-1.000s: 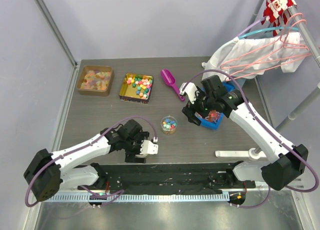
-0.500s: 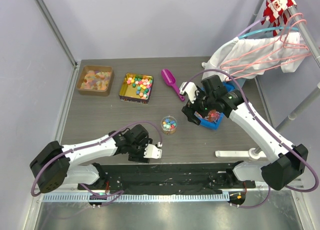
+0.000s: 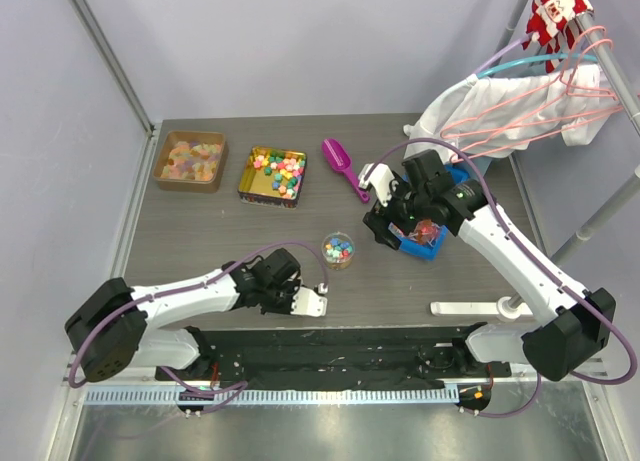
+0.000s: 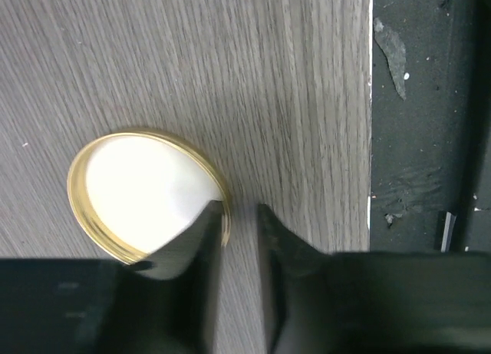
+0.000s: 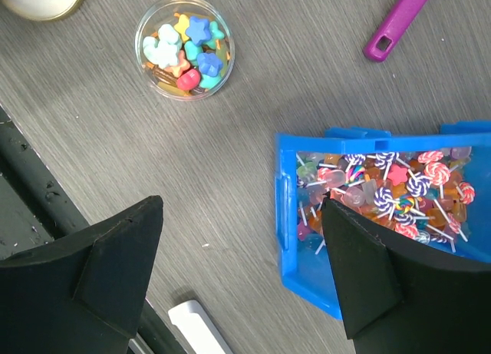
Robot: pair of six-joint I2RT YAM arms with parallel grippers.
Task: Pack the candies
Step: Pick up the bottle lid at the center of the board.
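Observation:
Orange, yellow and pale candies (image 3: 190, 161) fill a brown tray at the back left. A gold tin (image 3: 273, 174) holds brightly coloured ones. A small clear jar (image 3: 338, 251) (image 5: 184, 45) with coloured candies stands mid-table. My left gripper (image 3: 305, 299) (image 4: 236, 214) is low near the front edge. Its jaws stand narrow astride the rim of a gold lid (image 4: 142, 193) with a white inside; one finger is over the lid and the other is still a sliver off the rim. My right gripper (image 3: 385, 226) (image 5: 242, 203) hovers wide open and empty beside a blue bin (image 5: 288, 216).
The blue bin (image 3: 432, 249) holds lollipops. A purple scoop (image 3: 340, 164) (image 5: 399, 20) lies behind the jar. A black mat (image 3: 330, 346) runs along the front edge. A white bar (image 3: 480, 308) lies at the front right, and cloth on hangers (image 3: 520, 111) hangs at the back right.
My left gripper sank toward the table and its jaws drew in from wide to narrow around the lid's rim. The right arm stayed put.

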